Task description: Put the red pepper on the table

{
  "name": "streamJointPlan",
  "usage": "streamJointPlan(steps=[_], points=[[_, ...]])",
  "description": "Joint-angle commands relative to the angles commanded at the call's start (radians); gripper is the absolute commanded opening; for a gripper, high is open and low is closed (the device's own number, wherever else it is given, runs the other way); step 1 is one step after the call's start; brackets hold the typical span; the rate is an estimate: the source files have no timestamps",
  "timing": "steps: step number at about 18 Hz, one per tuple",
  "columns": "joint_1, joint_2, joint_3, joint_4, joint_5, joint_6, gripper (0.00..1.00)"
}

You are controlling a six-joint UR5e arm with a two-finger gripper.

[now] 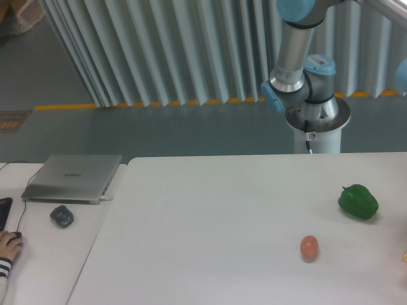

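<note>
The red pepper is out of view. The large white table (pixel 210 222) fills the lower middle and right of the camera view. Only the arm's base and lower joints (pixel 305 89) show at the back right; the arm runs up and out of the frame to the right. The gripper is not in view.
A green bell pepper (pixel 358 201) lies on the table at the right. A small orange-pink egg-shaped thing (pixel 309 247) lies in front of it. A closed laptop (pixel 73 178) and a dark mouse (pixel 62 216) sit on the smaller desk at left, with a person's hand (pixel 7 249) at the left edge.
</note>
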Motion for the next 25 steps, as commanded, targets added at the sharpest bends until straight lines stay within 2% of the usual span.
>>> streamJointPlan(steps=[1,5,7,9,12,17,19,25], points=[[-0.001,-0.006,0.020,0.000,0.103,0.091,1.00],[0.003,-0.064,0.084,0.020,0.134,0.125,1.00],[0.043,-0.083,0.084,0.023,0.191,0.229,1.00],[0.055,-0.130,0.087,0.044,0.277,0.344,1.00],[0.072,-0.187,0.071,0.058,0.354,0.415,1.00],[0.075,-0.195,0.017,0.055,0.365,0.369,1.00],[0.048,-0.209,0.014,0.057,0.366,0.331,1.00],[0.046,-0.222,0.005,0.067,0.362,0.322,1.00]])
